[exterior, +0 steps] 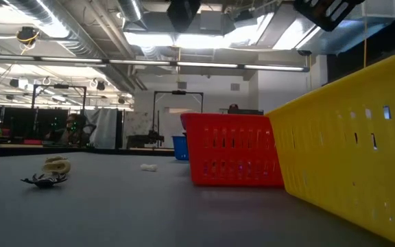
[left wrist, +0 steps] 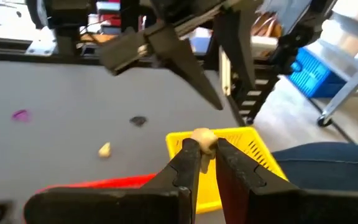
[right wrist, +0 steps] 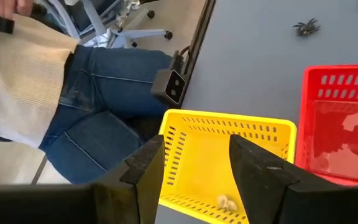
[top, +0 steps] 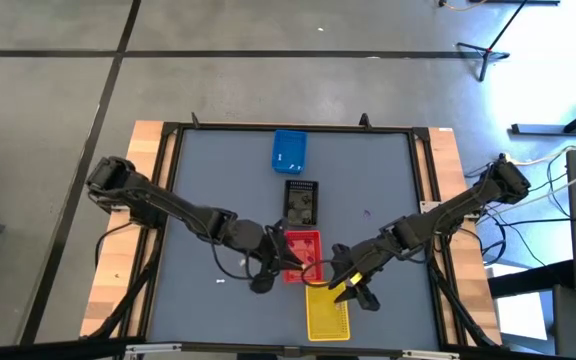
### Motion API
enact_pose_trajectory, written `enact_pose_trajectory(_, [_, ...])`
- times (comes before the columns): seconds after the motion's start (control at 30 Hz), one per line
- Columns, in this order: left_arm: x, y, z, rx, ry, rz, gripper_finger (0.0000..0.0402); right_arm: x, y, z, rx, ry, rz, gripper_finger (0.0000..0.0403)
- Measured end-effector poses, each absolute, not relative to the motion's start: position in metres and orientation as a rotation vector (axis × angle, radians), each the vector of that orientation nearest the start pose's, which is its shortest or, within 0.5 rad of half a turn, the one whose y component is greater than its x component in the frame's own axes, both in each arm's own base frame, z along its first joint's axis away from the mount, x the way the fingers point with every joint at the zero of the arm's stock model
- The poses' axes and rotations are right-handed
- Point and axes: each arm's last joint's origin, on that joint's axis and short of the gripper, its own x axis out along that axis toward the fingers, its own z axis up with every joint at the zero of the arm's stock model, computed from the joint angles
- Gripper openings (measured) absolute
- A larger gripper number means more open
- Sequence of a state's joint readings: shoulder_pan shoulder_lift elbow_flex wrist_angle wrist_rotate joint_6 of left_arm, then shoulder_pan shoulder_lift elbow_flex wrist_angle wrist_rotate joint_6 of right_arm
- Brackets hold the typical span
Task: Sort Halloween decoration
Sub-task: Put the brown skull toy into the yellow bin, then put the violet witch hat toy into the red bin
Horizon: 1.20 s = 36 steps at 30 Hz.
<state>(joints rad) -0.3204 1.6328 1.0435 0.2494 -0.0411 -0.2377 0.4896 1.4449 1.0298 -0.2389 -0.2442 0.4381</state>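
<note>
My left gripper is over the red tray, shut on a small cream decoration piece, with the yellow tray just beyond its fingertips. My right gripper is open and empty above the yellow tray's far end. One cream piece lies on the yellow tray's floor. Loose on the table lie a black spider, a cream piece, a small white piece and a purple piece. My left gripper pinches the cream piece between its two fingers, at their free ends. The piece is lifted clear of the table and the trays.
A black tray and a blue tray stand in a row beyond the red one. My right arm hangs close in front of my left gripper. A person in jeans sits at the table's near edge.
</note>
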Motion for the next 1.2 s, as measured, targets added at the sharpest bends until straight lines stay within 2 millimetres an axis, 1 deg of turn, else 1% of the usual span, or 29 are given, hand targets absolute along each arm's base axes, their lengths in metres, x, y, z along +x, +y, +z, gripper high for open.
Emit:
enact_pose_trajectory(0.27, [0.356, -0.127, 0.238, -0.262, 0.311, -0.282, 0.0036, 0.272, 0.152, 0.263, 0.315, 0.797, 0.521, 0.0179])
enact_pose_trajectory(0.4, [0.357, -0.134, 0.231, -0.299, 0.338, -0.296, 0.0036, 0.272, 0.151, 0.264, 0.306, 0.780, 0.486, 0.0179])
enact_pose_trajectory(0.57, [0.358, -0.142, 0.220, -0.293, 0.362, -0.305, 0.0036, 0.273, 0.150, 0.264, 0.291, 0.761, 0.434, 0.0179])
enact_pose_trajectory(0.67, [0.358, -0.143, 0.215, -0.289, 0.381, -0.303, 0.0036, 0.273, 0.149, 0.264, 0.291, 0.759, 0.430, 0.0179])
enact_pose_trajectory(0.9, [0.358, -0.143, 0.216, -0.286, 0.383, -0.306, 0.0036, 0.273, 0.150, 0.264, 0.371, 0.782, 0.397, 0.0179])
enact_pose_trajectory(1.03, [0.357, -0.143, 0.215, -0.263, 0.392, -0.308, 0.0036, 0.270, 0.148, 0.260, 0.401, 0.841, 0.361, 0.0179])
enact_pose_trajectory(1.2, [0.357, -0.142, 0.215, -0.206, 0.387, -0.317, 0.0037, 0.258, 0.142, 0.246, 0.416, 1.042, 0.248, 0.0179])
